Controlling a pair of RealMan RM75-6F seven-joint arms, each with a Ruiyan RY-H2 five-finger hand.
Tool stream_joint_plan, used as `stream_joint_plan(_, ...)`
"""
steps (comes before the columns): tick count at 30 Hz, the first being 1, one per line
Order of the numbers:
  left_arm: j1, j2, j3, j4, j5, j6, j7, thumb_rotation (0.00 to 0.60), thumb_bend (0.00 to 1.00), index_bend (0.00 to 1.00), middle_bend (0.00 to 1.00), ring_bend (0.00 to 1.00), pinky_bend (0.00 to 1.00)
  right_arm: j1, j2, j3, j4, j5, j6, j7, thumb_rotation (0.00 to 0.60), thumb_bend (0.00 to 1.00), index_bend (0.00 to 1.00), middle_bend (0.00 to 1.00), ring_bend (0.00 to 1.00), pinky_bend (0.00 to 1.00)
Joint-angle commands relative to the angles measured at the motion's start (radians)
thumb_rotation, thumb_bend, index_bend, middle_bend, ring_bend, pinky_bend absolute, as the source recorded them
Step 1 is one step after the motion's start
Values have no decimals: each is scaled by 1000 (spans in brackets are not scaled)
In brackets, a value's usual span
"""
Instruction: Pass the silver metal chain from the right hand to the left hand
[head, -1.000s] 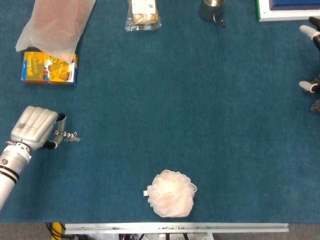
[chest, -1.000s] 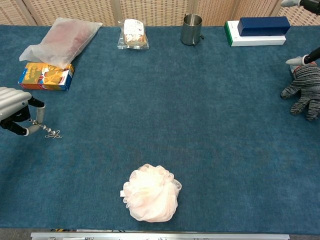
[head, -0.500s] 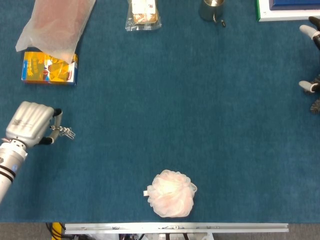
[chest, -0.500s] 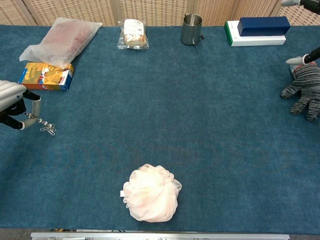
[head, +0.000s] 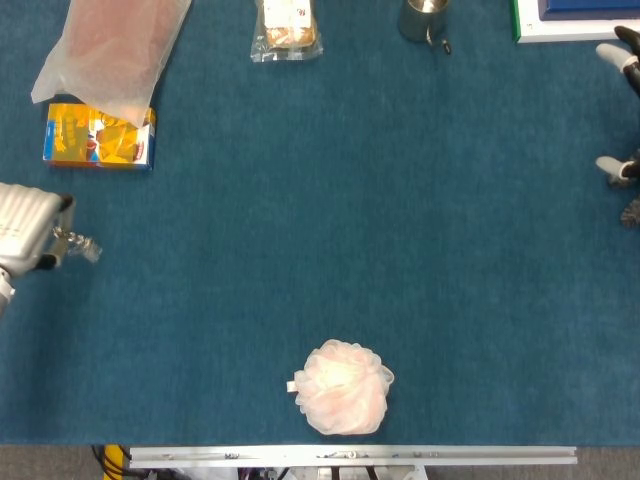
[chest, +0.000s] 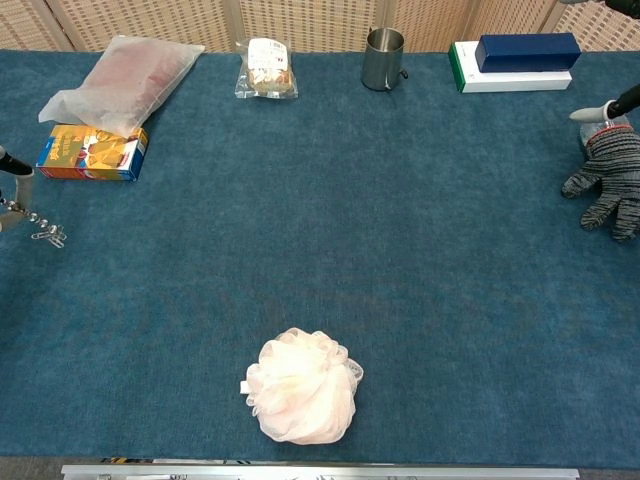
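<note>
While sitting at the table's (head: 330, 220) left edge, pinching the silver metal chain (head: 80, 245) between curled fingers (head: 52, 232): left hand (head: 25, 228), silver-shelled, only partly inside the head view, thumb side toward the table's middle. Dangling from that pinch out to the right of the fingertips, the short clump of links, just above or touching the blue cloth; which of the two, not possible to tell. Showing in the chest view as only two fingers at the frame's left border, with the chain (chest: 40, 232) trailing down and right from it, near the orange snack box (chest: 92, 152). Peeking in at the table's far right edge, the right hand (head: 625, 70), only dark fingers with pale tips showing, spread apart and holding nothing visible; too little in frame for telling how far open. Lying beside it near the right edge, a striped knit glove (chest: 610, 185). Resting along the far edge: a clear bag with something pinkish inside (chest: 125, 78) at the far left corner, overlapping the snack box's far side; a small wrapped snack packet (chest: 267, 66); a steel mug (chest: 383, 58); a dark blue box stacked on a white and green box (chest: 520, 62) toward the far right corner. Sitting near the front edge, around the middle, a pale pink bath pouf (chest: 302, 387), well apart from both hands.
</note>
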Motion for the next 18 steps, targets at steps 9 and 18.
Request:
stream_joint_plan(9,31,-29,-30,-10,-180,138,166,600,0,67,308,428,783,-20,6,-9,0,5,15,10,600,0,129,26,0,35)
stream_joint_plan(18,146,-59,-46,81,93,395,-68,600,141,377,322,307,490,-81,59,-28,-46,-5,85,-1,600,0,130,28,0,35)
